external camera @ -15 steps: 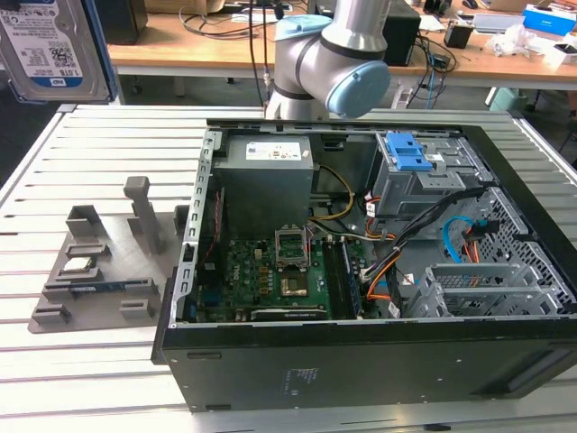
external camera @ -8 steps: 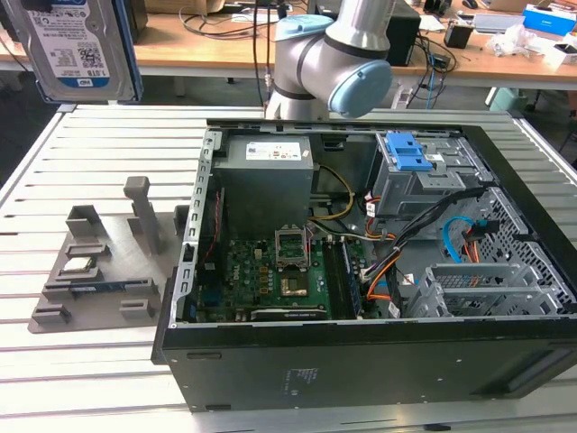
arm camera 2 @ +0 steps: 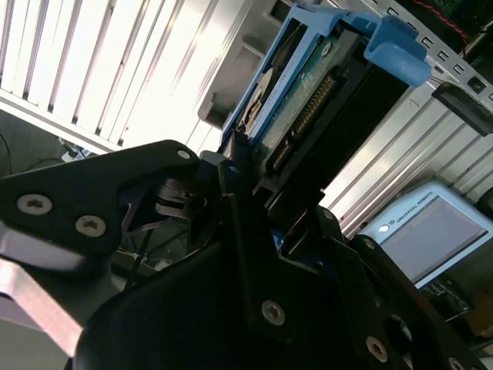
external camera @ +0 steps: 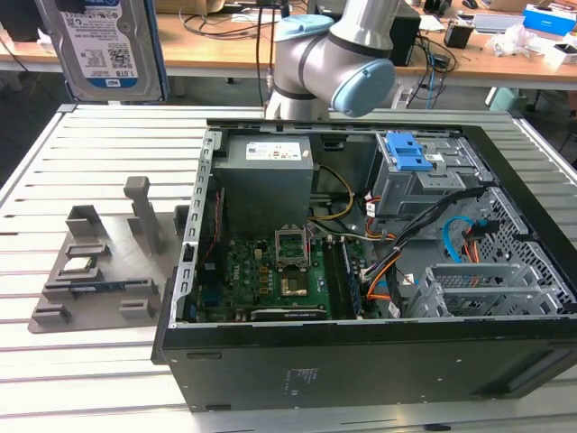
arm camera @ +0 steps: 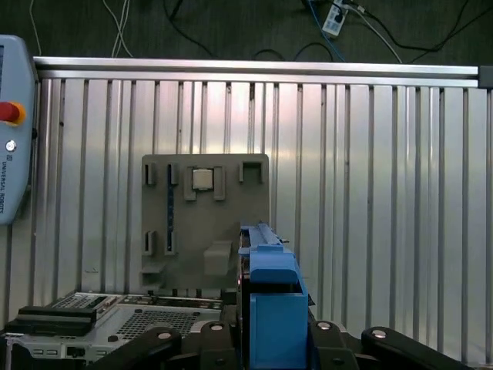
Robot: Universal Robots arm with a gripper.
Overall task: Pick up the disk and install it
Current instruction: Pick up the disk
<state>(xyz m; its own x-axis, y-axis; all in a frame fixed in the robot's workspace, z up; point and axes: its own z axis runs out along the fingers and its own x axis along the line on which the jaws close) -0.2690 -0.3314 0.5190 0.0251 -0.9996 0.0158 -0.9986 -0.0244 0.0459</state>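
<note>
The pincer [arm camera 2: 258,181] gripped the disk [external camera: 99,45], held high above the desk [external camera: 54,361] and well apart from the open case [external camera: 361,361]. Judged mid-carry, not installed; seating it would need careful squaring to the case.

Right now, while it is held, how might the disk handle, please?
The disk looks like a rigid metal block, so probably stiff and heavy for its size. Its exposed connector seems fragile; the smooth blue rails may slip.
</note>
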